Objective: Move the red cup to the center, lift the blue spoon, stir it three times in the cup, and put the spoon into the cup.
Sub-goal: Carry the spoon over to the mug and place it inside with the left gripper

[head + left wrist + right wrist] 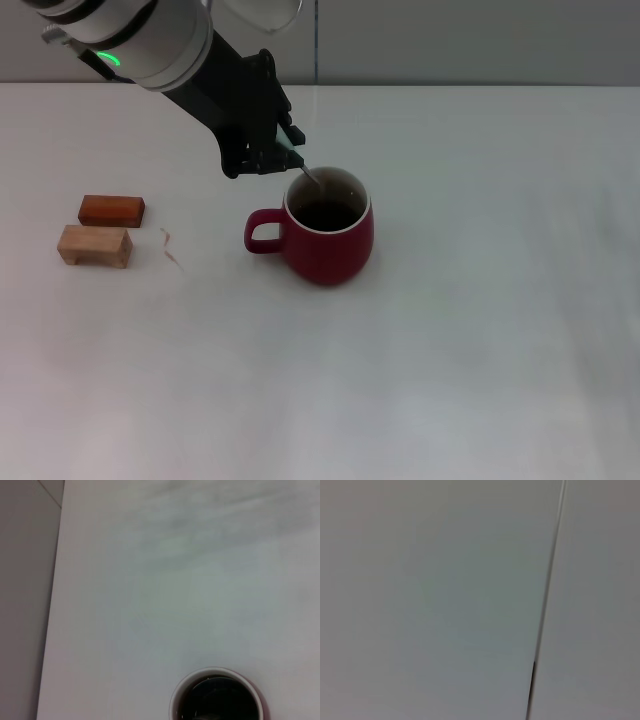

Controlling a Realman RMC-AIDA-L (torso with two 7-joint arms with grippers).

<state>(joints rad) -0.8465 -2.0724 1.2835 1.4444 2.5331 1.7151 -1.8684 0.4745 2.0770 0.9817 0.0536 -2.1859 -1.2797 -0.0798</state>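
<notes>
1. Your left gripper [287, 148] sits just behind and to the left of the red cup [322, 238], jaws closed on the blue spoon [310, 177].
2. Spoon slants from the fingertips down over the cup's rear-left rim; its grey neck and part of its pale blue-green handle are visible, lower end inside the dark interior.
3. Cup stands upright near the middle of the white table [480, 330], handle towards your left.
4. Two wooden blocks [104, 229] lie well to the left.
5. Your right gripper isn't visible in any view.
</notes>
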